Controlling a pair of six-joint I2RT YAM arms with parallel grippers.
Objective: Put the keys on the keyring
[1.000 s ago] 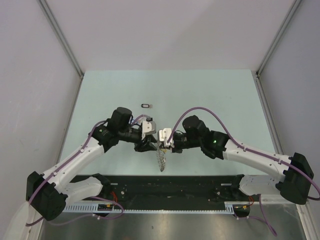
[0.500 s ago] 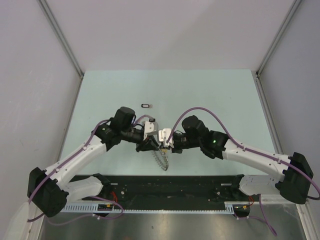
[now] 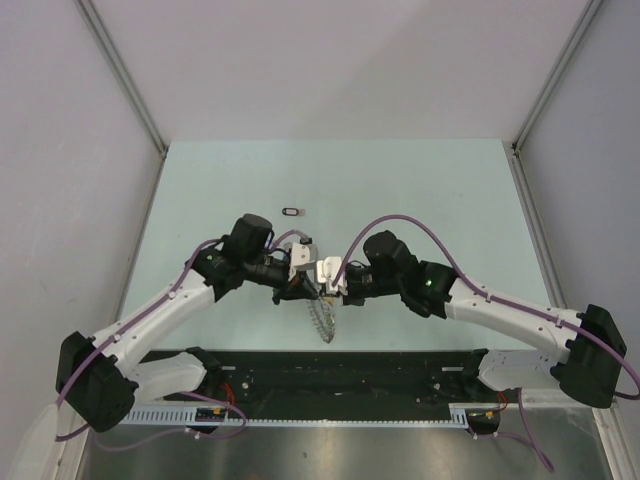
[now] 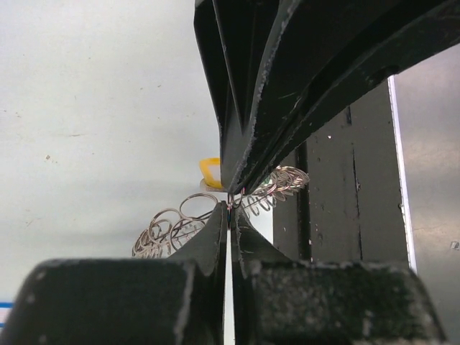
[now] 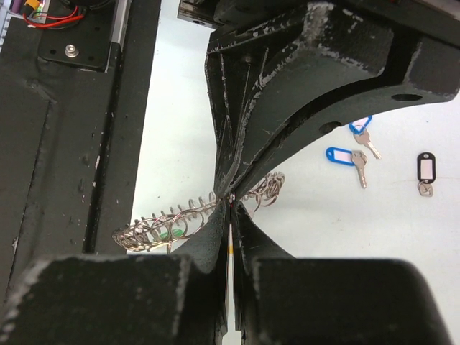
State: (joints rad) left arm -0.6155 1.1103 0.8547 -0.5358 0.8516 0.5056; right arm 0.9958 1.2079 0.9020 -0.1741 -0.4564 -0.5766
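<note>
My left gripper [image 3: 308, 284] and right gripper [image 3: 326, 287] meet tip to tip above the table's near edge. The keyring [image 3: 322, 318], a floppy coil of silver wire loops, hangs from that meeting point. In the left wrist view my left gripper [image 4: 230, 206] is shut on the keyring [image 4: 171, 227]. A yellow tag [image 4: 210, 171] shows beside the right fingers [image 4: 287, 93]. In the right wrist view my right gripper [image 5: 231, 201] is shut at the keyring [image 5: 162, 223], seemingly on the yellow-tagged key, with yellow in the jaw slit. A green tag [image 5: 169, 233] lies among the loops.
Two blue-tagged keys [image 5: 345, 157] [image 5: 361, 126] and a black-tagged key [image 5: 426, 169] lie on the pale green table. The black-tagged key [image 3: 291, 211] lies beyond the grippers in the top view. The black rail [image 3: 330, 375] runs along the near edge.
My left gripper has closed, hardly moving from its place at the right gripper. The hanging keyring has swung slightly. The right arm has hardly moved.
</note>
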